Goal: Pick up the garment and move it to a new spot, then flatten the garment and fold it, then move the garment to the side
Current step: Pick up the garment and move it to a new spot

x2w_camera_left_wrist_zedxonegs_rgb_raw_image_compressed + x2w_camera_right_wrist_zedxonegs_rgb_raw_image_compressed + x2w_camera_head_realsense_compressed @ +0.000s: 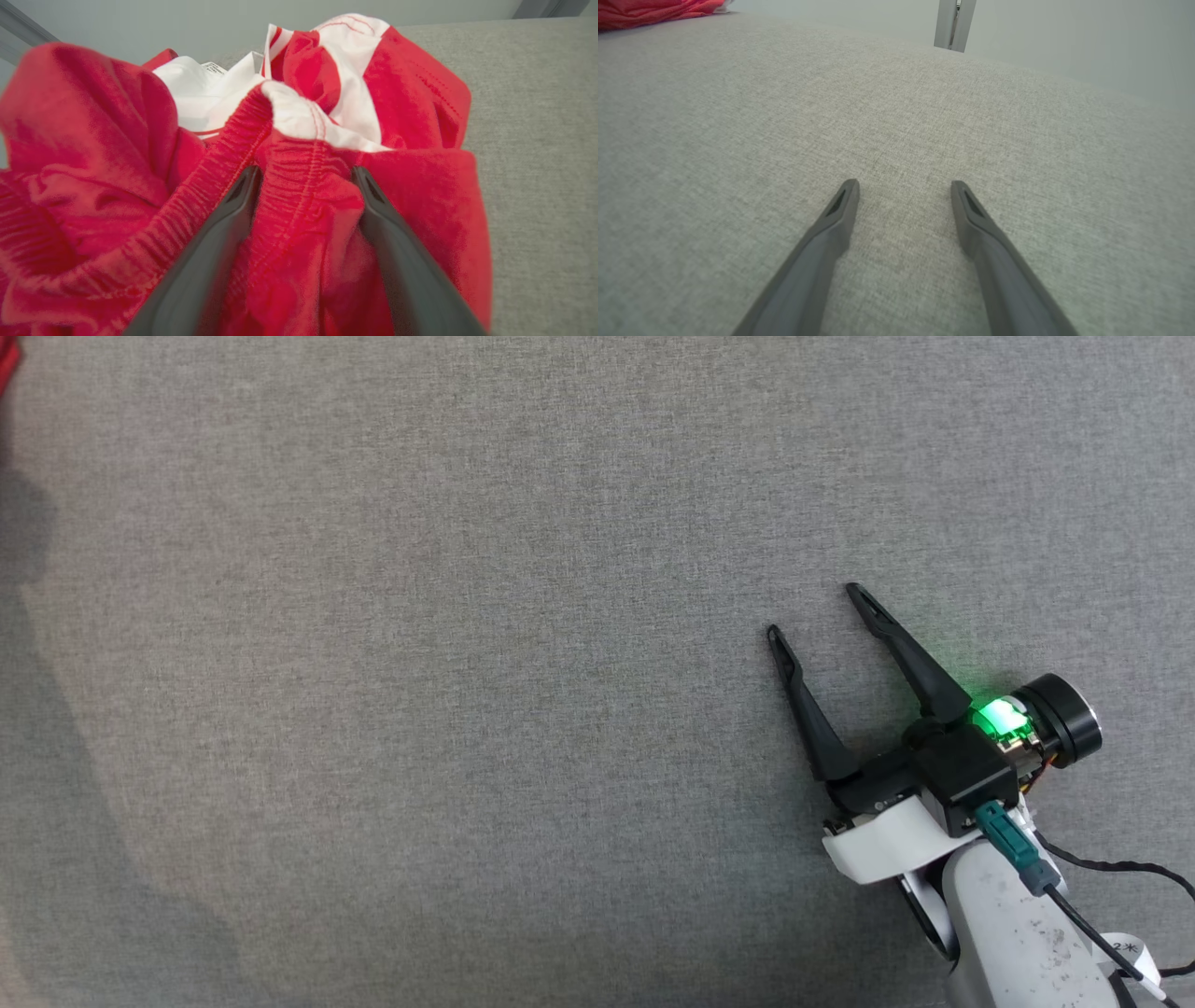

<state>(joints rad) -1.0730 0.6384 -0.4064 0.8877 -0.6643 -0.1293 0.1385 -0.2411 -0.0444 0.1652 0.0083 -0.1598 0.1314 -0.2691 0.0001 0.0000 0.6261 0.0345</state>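
Left pincer [306,171] stood open around a fold of red garment [93,140]. Right pincer [813,610] was open over the table [373,709].

Fingers [829,238] apart, grey cloth surface [738,116], red garment [644,11] top-left

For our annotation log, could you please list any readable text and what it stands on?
Sewn-in tag on the red garment: print too blurred to read.
White label on a black cable: perhaps "2", uncertain.
No other text legible.
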